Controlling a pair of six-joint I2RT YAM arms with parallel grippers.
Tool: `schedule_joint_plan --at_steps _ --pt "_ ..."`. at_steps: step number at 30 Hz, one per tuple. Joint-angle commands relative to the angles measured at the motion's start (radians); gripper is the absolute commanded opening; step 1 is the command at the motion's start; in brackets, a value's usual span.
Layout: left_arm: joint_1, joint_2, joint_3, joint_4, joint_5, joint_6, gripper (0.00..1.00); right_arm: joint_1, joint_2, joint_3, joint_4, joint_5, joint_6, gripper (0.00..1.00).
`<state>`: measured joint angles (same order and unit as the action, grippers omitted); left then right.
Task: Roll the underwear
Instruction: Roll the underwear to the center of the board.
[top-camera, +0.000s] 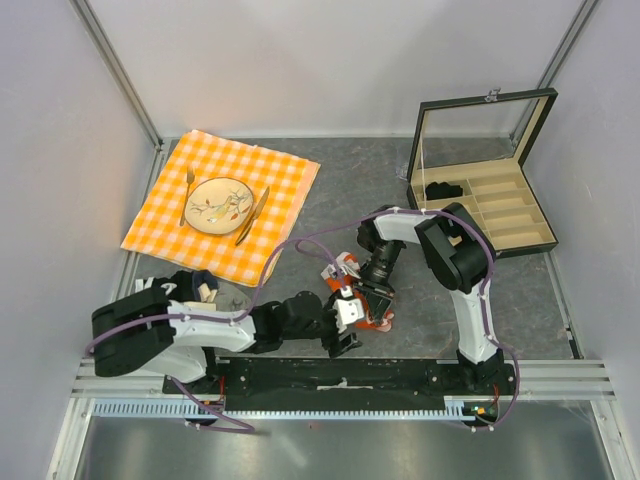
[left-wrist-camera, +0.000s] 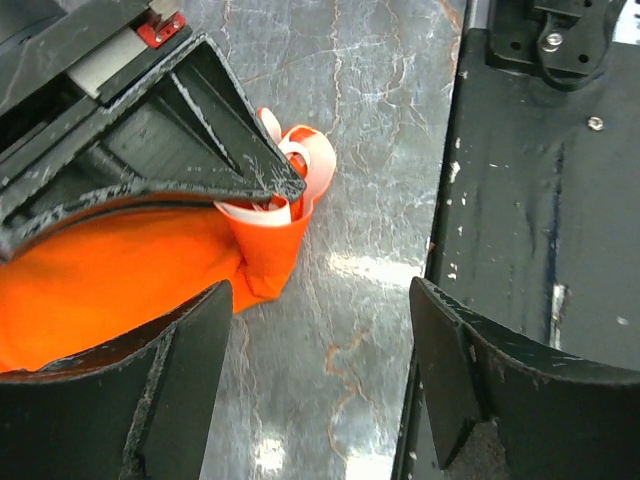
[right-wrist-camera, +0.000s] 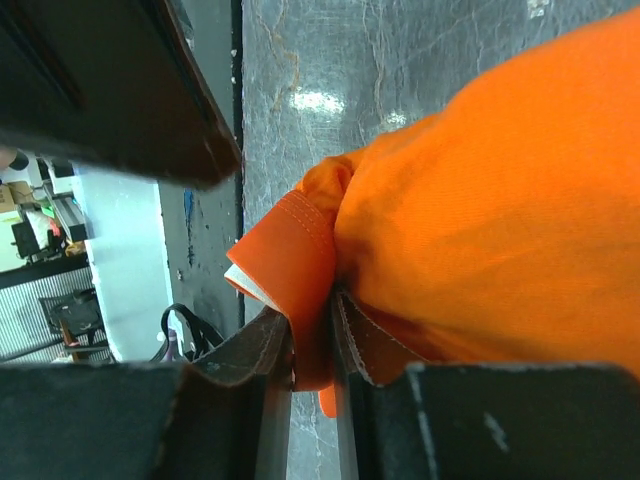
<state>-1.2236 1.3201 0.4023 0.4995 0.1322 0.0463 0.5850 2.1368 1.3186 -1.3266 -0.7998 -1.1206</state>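
Top external view shows you the underwear (left-wrist-camera: 110, 290) as a small orange-red bunch on the grey table (top-camera: 360, 180). It sits at about 6 o'clock from the table's middle, close to the black base rail (top-camera: 340, 375), with both arms meeting over it. Your right gripper (right-wrist-camera: 312, 340) is on it from the 1 o'clock side. On its wrist camera you can see the two fingers pressed together on a folded edge of the fabric. A sliver of white trim (right-wrist-camera: 252, 287) shows at 9 o'clock of the fold, and the bulk of the garment bulges out toward 3 o'clock. Your left gripper (left-wrist-camera: 322, 295) points in from 9 o'clock. Its fingers stand well apart and hold nothing; the fabric lies beyond the outer side of the one at 7 o'clock in that wrist view. In the same view the right gripper's black body sits on the garment at 10 o'clock, with loops of white trim curling out beside its tip. Away from the arms, a checkered cloth (top-camera: 170, 225) carrying a plate (top-camera: 219, 205), fork (top-camera: 188, 192) and knife (top-camera: 252, 215) lies at 10 o'clock. An open box (top-camera: 520, 215) at 2 o'clock has a black bundle (top-camera: 443, 190) in a compartment at its left end.
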Motion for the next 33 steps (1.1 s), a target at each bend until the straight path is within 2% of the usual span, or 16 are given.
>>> schedule_joint_plan --at_steps 1,8,17,22,23,24,26,27,33 --pt "-0.025 0.096 0.078 0.053 -0.075 0.095 0.78 -0.001 0.029 0.007 0.063 0.019 -0.001 0.26" --pt "-0.033 0.200 0.142 0.053 -0.187 0.081 0.75 -0.002 0.025 -0.004 0.090 0.019 0.013 0.27" --pt "-0.033 0.303 0.201 0.054 -0.206 0.059 0.68 -0.001 0.015 -0.018 0.116 0.022 0.022 0.28" --pt "-0.033 0.324 0.211 0.040 -0.183 0.041 0.42 -0.004 0.011 -0.019 0.125 0.025 0.033 0.30" --pt "-0.033 0.326 0.207 0.039 -0.177 0.033 0.35 -0.002 0.011 -0.019 0.129 0.025 0.035 0.31" --pt "-0.033 0.323 0.204 0.039 -0.172 0.020 0.22 -0.004 0.009 -0.018 0.129 0.025 0.036 0.31" --pt "-0.033 0.318 0.190 0.043 -0.161 0.006 0.11 -0.011 -0.003 -0.018 0.129 0.022 0.035 0.36" --pt "-0.033 0.314 0.182 0.053 -0.158 -0.009 0.02 -0.016 -0.012 -0.021 0.129 0.021 0.033 0.38" --pt "-0.021 0.303 0.151 0.054 -0.088 -0.109 0.02 -0.076 -0.127 -0.025 0.130 -0.009 0.013 0.52"
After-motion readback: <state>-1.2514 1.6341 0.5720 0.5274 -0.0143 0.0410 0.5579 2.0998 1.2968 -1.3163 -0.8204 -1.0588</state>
